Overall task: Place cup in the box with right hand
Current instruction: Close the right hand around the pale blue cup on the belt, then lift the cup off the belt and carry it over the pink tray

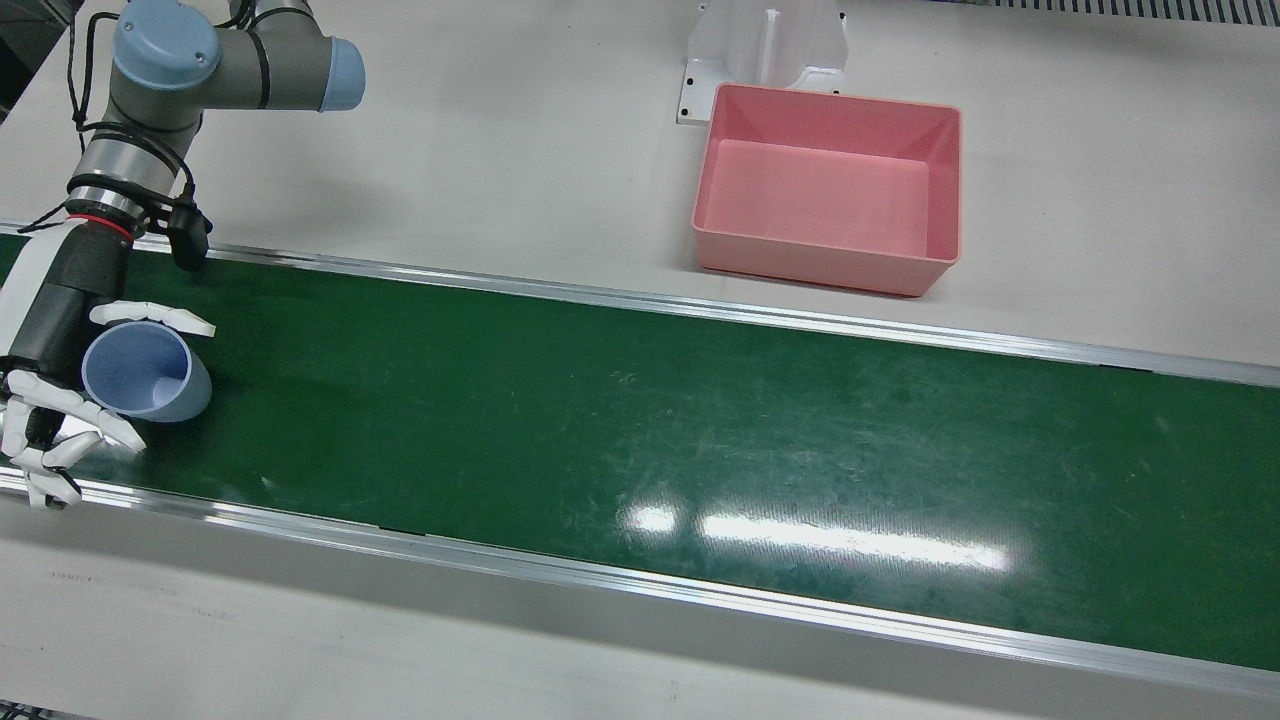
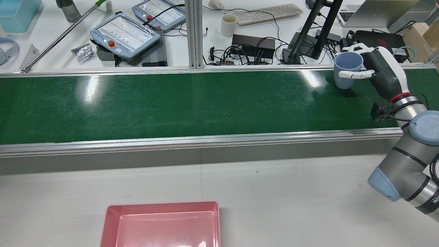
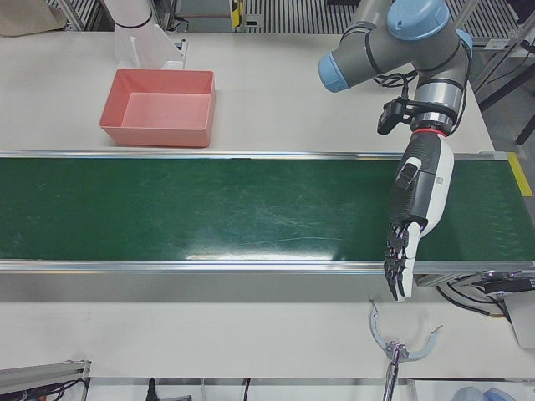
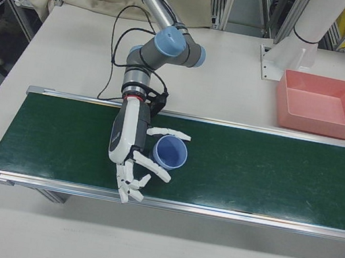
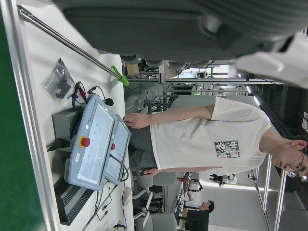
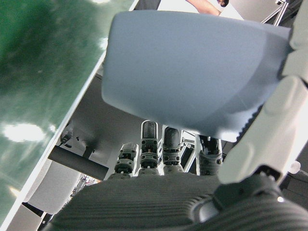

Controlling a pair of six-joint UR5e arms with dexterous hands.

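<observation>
A light blue cup (image 1: 145, 372) is at the right end of the green belt (image 1: 640, 420), its mouth tipped toward the front cameras. My right hand (image 1: 55, 320) is shut on it, with a thumb on one side and a finger on the other. The rear view shows the same cup (image 2: 348, 70) and right hand (image 2: 380, 73). Whether the cup touches the belt I cannot tell. The pink box (image 1: 830, 190) sits empty on the white table behind the belt, far from the cup. My left hand (image 3: 414, 217) hangs over the belt's near edge with straight fingers, holding nothing.
A white arm pedestal (image 1: 765, 45) stands right behind the box. Beyond the belt's far rail a desk carries teach pendants (image 2: 125, 32), a white mug (image 2: 228, 24), cables and a monitor stand. A person (image 5: 202, 139) stands at that desk.
</observation>
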